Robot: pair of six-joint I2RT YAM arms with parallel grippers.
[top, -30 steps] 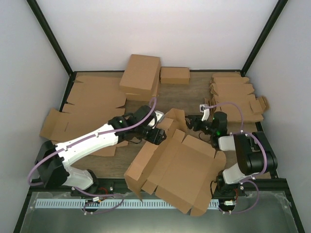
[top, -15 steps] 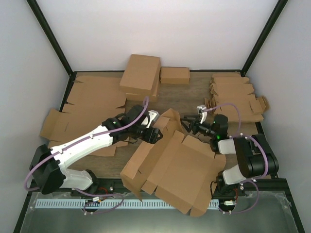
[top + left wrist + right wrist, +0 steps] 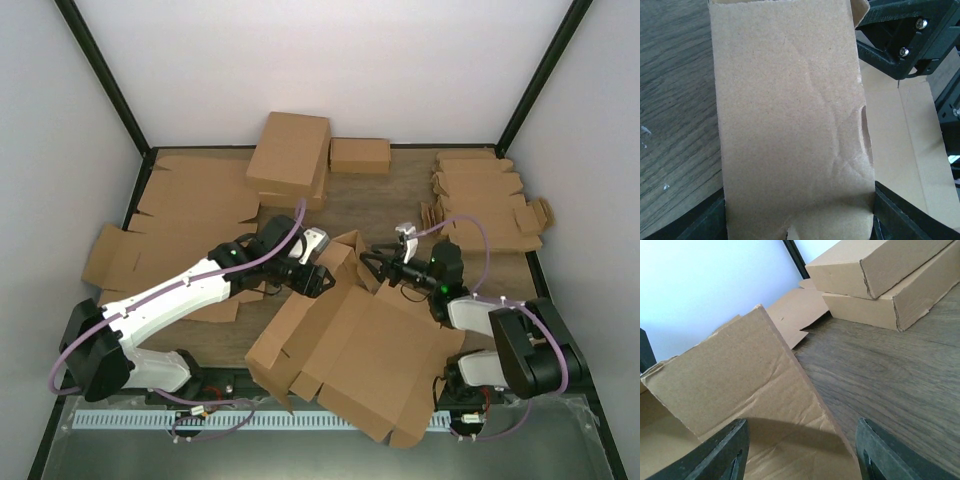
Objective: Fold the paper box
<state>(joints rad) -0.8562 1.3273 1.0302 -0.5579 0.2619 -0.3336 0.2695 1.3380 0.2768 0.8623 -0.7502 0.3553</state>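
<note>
We see the paper box (image 3: 365,350) lying opened out and partly raised just below and in front of both claws, its broad panels spreading from under their tips back toward the arm bases. The left claw (image 3: 320,278) has its jaws spread wide, and in its wrist view one upright end flap (image 3: 790,125) fills the whole gap between its fingers (image 3: 695,227); we cannot tell whether the pads actually press on it. Directly ahead of that claw, just past the flap's far edge, sits the right claw (image 3: 373,265), tip facing tip with it. The right claw is likewise wide, and a tilted piece of the box rises between its fingers (image 3: 722,455) without either one visibly touching it. Beyond the right claw's tips, across bare wooden table (image 3: 900,375), stand two stacked folded boxes (image 3: 875,275). Off to the outer side of the left claw lie flat blanks (image 3: 190,215).
</note>
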